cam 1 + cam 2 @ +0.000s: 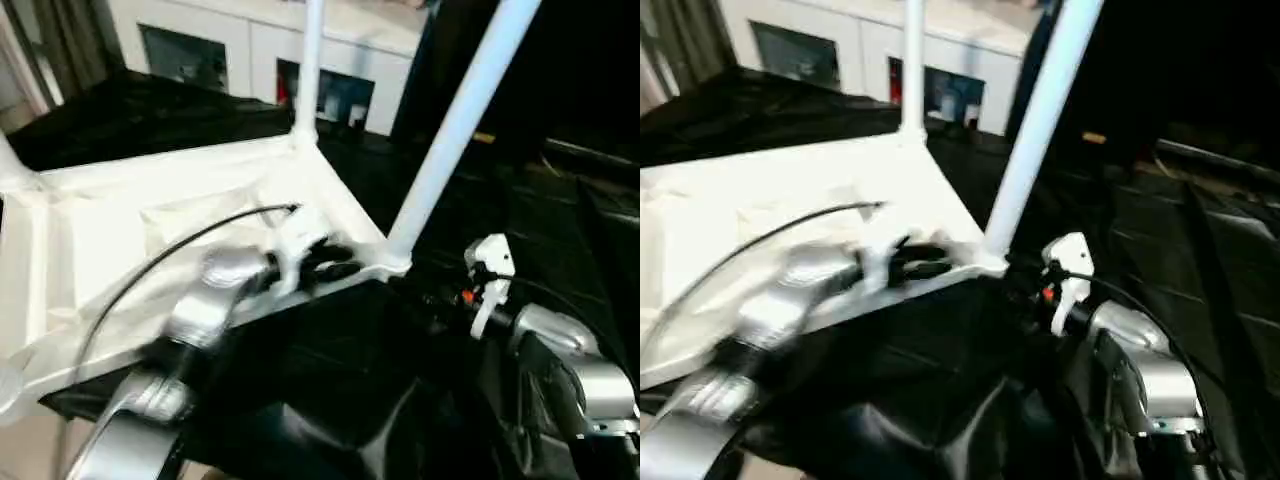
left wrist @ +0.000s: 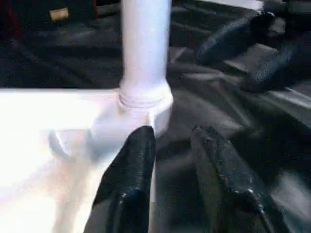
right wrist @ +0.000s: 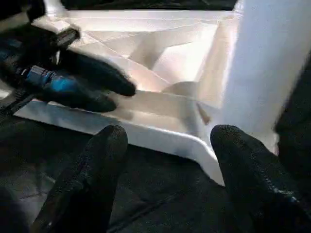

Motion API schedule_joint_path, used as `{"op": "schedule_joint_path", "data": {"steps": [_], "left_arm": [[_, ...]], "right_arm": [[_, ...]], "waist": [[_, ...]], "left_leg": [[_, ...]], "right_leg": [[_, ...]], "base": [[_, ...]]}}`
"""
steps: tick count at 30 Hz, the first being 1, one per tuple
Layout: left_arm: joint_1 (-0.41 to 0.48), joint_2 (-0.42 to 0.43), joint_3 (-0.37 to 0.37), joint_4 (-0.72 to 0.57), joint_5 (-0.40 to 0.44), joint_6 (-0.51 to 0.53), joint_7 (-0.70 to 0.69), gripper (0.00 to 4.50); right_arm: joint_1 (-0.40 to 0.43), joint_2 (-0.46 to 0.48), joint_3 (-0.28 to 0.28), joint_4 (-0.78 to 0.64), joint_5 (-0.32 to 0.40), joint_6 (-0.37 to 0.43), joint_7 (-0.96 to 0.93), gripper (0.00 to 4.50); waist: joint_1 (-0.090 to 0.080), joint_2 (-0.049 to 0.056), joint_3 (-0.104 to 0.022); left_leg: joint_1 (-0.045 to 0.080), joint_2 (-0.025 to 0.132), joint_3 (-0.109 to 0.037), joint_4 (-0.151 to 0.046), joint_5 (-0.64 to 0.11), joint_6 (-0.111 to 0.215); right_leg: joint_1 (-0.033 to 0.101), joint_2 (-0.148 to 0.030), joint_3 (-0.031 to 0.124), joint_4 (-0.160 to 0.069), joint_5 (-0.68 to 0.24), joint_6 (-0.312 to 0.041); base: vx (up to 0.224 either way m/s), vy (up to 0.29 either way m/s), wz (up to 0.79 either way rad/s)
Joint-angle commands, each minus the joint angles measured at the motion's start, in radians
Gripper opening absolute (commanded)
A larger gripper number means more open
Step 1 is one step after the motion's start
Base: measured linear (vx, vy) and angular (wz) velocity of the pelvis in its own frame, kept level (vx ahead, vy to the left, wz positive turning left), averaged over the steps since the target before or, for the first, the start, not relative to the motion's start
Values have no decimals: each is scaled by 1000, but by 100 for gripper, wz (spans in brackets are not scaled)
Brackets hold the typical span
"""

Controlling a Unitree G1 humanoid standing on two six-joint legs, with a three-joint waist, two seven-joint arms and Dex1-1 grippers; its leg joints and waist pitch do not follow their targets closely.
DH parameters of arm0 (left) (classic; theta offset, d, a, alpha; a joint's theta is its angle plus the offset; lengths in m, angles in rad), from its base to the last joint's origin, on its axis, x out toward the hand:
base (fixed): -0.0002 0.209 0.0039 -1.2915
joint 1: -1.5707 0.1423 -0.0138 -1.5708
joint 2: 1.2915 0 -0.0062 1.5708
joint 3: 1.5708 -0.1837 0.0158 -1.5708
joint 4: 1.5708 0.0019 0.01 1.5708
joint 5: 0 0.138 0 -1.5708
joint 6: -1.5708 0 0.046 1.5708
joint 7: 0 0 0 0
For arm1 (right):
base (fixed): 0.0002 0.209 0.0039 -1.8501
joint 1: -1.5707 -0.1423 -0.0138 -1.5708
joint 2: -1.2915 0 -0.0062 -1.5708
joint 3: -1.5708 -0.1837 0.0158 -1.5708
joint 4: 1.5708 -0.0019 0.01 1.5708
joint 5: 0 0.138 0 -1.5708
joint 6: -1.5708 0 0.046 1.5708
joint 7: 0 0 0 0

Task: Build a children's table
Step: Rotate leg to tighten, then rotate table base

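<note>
White plastic children's table top point(image 1: 150, 240) lies upside down, ribbed underside up, on a black sheet point(image 1: 330, 330). Tapered white tubular leg point(image 1: 455, 120) stands in the near corner socket, leaning slightly; a second white leg point(image 1: 308, 70) rises from the far corner socket.

Left end effector point(image 1: 335, 262): black fingers spread a little, holding nothing, tips over the table top's edge, just short of the near corner socket. Head views show a black cable point(image 1: 180, 250) arcing over the silver forearm behind it. Left wrist view adds detail: one finger point(image 2: 131, 170) lies over the white rim, the other point(image 2: 223, 170) hangs over the black sheet, the leg's base collar point(image 2: 145, 99) directly ahead of the tips.

Right end effector point(image 3: 167, 145): fingers wide apart, holding nothing, facing the same corner from outside the top. Its wrist view shows the socket corner point(image 3: 204, 145) between and just beyond the fingertips, the leg rising past one finger, and the left end effector's fingers moving over the rim beyond. In the head view, its white housing point(image 1: 490, 262) sits just beside the leg's foot.

White cabinet with glass doors point(image 1: 250, 60) stands well beyond both.
</note>
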Motion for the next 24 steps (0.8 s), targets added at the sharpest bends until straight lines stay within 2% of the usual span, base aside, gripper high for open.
{"op": "schedule_joint_path", "data": {"steps": [1,2,3,4,5,6,7,8,9,10,11,12,14,17,19,20,22,24], "left_arm": [[88,54,8,-209,-40,107,-25,183],[114,71,12,-256,-47,134,-26,187],[137,84,16,-295,-53,158,-26,195],[203,127,34,-383,-70,203,-37,205],[214,134,37,-397,-72,210,-38,205],[292,185,63,-498,-93,262,-51,222],[314,197,71,-529,-103,281,-55,222],[342,213,87,-572,-116,316,-53,226],[362,223,99,-603,-126,343,-51,235],[390,244,112,-636,-136,368,-57,259],[425,274,126,-678,-145,401,-60,259],[448,295,134,-705,-152,422,-62,266],[512,349,165,-779,-163,483,-61,272],[597,420,228,-845,-156,520,-51,307],[619,447,244,-853,-144,517,-61,315],[640,468,277,-872,-160,545,-66,327],[657,482,297,-881,-168,555,-72,340],[688,515,316,-890,-171,569,-79,351]], "right_arm": [[-33,41,20,20,-8,-8,-27,307],[-40,52,25,29,-11,-14,-35,307],[-45,60,29,37,-13,-19,-41,307],[-68,97,42,78,-24,-41,-59,307],[-73,104,44,86,-26,-45,-62,307],[-109,152,60,152,-42,-77,-83,307],[-118,164,65,168,-43,-83,-84,307],[-136,184,68,197,-45,-97,-92,307],[-148,198,69,217,-45,-106,-98,307],[-169,219,66,251,-50,-126,-115,307],[-195,247,52,293,-52,-148,-148,307],[-211,264,41,319,-53,-161,-170,307],[-265,311,-2,397,-39,-192,-239,307],[-362,374,-82,543,-13,-258,-363,307],[-391,386,-106,590,-8,-294,-407,307],[-435,394,-135,667,-16,-352,-496,307],[-462,395,-151,715,-24,-384,-556,307],[-499,392,-188,779,-12,-421,-634,307]], "waist": [[-3,3,-56],[-11,4,-52],[-7,6,-53],[-5,3,-52],[-8,6,-52],[-11,1,-52],[-15,5,-49],[-13,6,-48],[-10,8,-50],[-11,7,-47],[-12,11,-50],[-15,10,-50],[-17,13,-48],[-23,11,-48],[-26,15,-48],[-26,14,-49],[-29,17,-50],[-26,16,-49]], "left_leg": [[13,38,-17,-75,-245,5],[9,34,-16,-79,-253,-1],[19,34,-13,-76,-260,-5],[26,35,-11,-74,-264,-10],[21,35,-13,-75,-263,-13],[19,35,-14,-77,-274,-20],[17,31,-14,-81,-282,-24],[21,31,-13,-81,-281,-26],[30,33,-10,-77,-285,-34],[26,31,-11,-81,-285,-34],[27,31,-11,-81,-286,-44],[23,28,-12,-82,-281,-47],[25,27,-12,-82,-288,-53],[24,25,-12,-82,-297,-62],[30,23,-10,-79,-309,-67],[28,23,-10,-80,-307,-67],[31,20,-9,-79,-307,-83],[34,20,-7,-76,-315,-81]], "right_leg": [[39,-50,31,-66,-209,-205],[38,-43,30,-69,-232,-194],[32,-41,31,-73,-238,-188],[26,-42,34,-72,-229,-194],[29,-44,34,-69,-224,-198],[27,-44,33,-67,-243,-194],[28,-40,33,-70,-268,-184],[25,-37,34,-74,-267,-177],[18,-36,36,-69,-241,-185],[21,-34,36,-70,-239,-183],[21,-34,36,-66,-228,-178],[24,-31,35,-64,-225,-171],[20,-31,37,-64,-226,-169],[21,-29,38,-64,-241,-151],[14,-25,39,-65,-246,-139],[16,-26,39,-64,-242,-137],[13,-23,37,-61,-234,-135],[10,-22,39,-60,-227,-129]], "base": [[0,0,0],[0,0,0],[0,0,0],[0,0,0],[0,0,0],[0,0,0],[0,0,0],[0,0,0],[0,0,0],[0,0,0],[0,0,0],[0,0,0],[0,0,0],[0,0,0],[0,0,0],[0,0,0],[0,0,0],[0,0,0]]}}
